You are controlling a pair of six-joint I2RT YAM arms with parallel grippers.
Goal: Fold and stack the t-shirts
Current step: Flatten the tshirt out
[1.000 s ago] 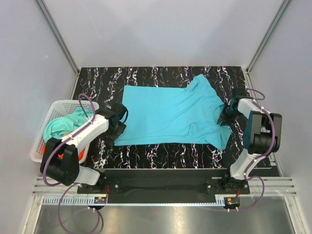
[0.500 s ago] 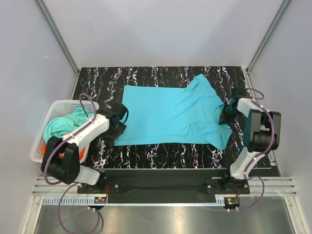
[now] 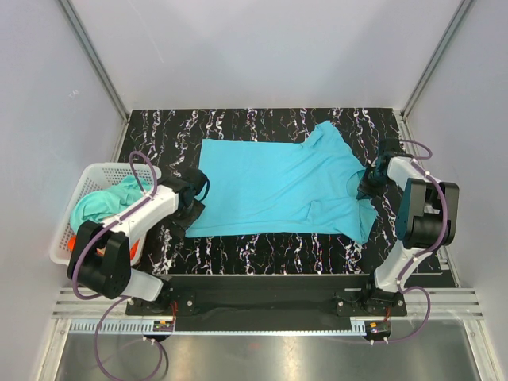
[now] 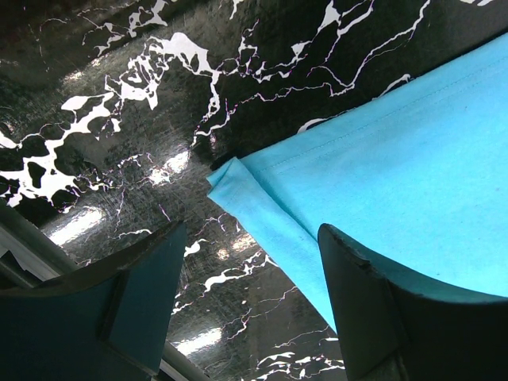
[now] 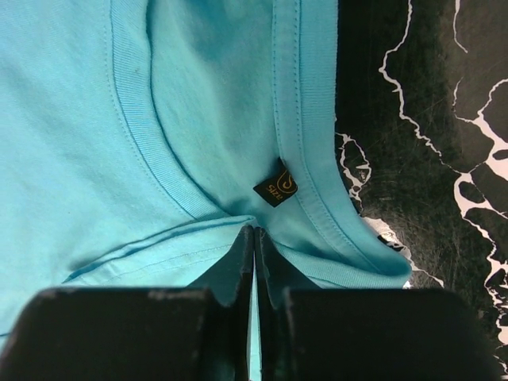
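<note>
Reaching inward, right end effector (image 5: 254, 236) pinches cyan t-shirt (image 3: 278, 186).

One cyan t-shirt (image 3: 278, 190), one mint-teal t-shirt (image 3: 99, 202), one orange-red t-shirt (image 3: 133, 252), one white basket (image 3: 59, 248).

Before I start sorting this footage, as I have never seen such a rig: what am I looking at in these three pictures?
Two robot arms are bolted at the near edge of a black white-veined table. One picture looks down from above; the other two come from a camera on each wrist, so the dark shapes at their bottom are that arm's own fingers. A bright cyan cloth t-shirt lies spread out on the table. The right gripper is shut on its fabric beside the collar, near the small dark size label. The left gripper is open over the shirt's hem corner, holding nothing. At the left, a white plastic lattice basket holds a crumpled mint-teal garment.
</note>
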